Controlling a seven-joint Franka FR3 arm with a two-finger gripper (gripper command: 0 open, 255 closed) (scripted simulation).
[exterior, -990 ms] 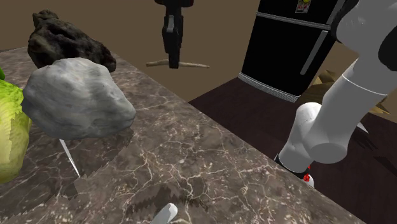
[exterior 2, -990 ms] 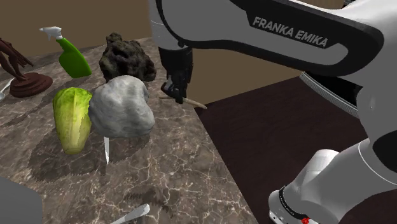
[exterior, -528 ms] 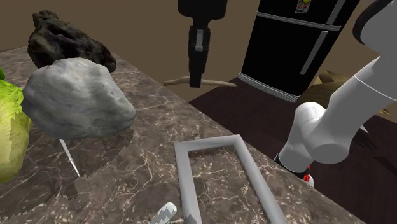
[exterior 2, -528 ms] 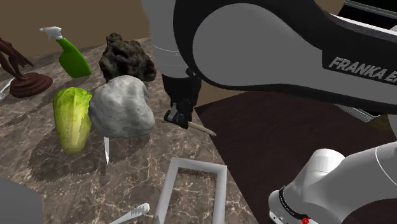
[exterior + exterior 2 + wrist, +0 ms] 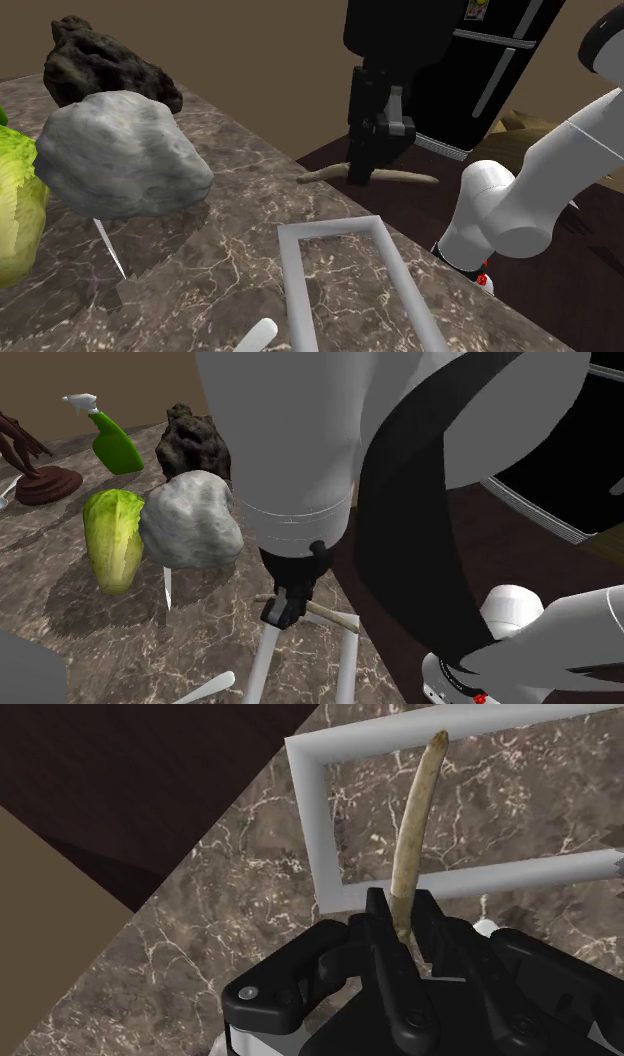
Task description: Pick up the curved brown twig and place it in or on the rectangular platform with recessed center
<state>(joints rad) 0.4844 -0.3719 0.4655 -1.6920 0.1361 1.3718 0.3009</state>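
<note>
A white Franka arm's all-black jaws clamp a curved, pale brown twig (image 5: 412,179) near its middle, black fingers (image 5: 377,926) pressed against either side of it. The twig hangs level in the air, clear of the brown marble surface (image 5: 230,250). It sits over the end of a grey rectangular platform with a recessed centre (image 5: 294,285) that lies closest to the surface's edge. In the wrist view the twig (image 5: 415,814) reaches out from the jaws across the recess to the platform's rim (image 5: 312,814). Farther along the surface sit a large grey rock (image 5: 120,155), a dark craggy rock (image 5: 105,65), a green lettuce head (image 5: 112,537) and a green spray bottle (image 5: 112,442). A black refrigerator (image 5: 470,80) stands on the dark floor beyond.
</note>
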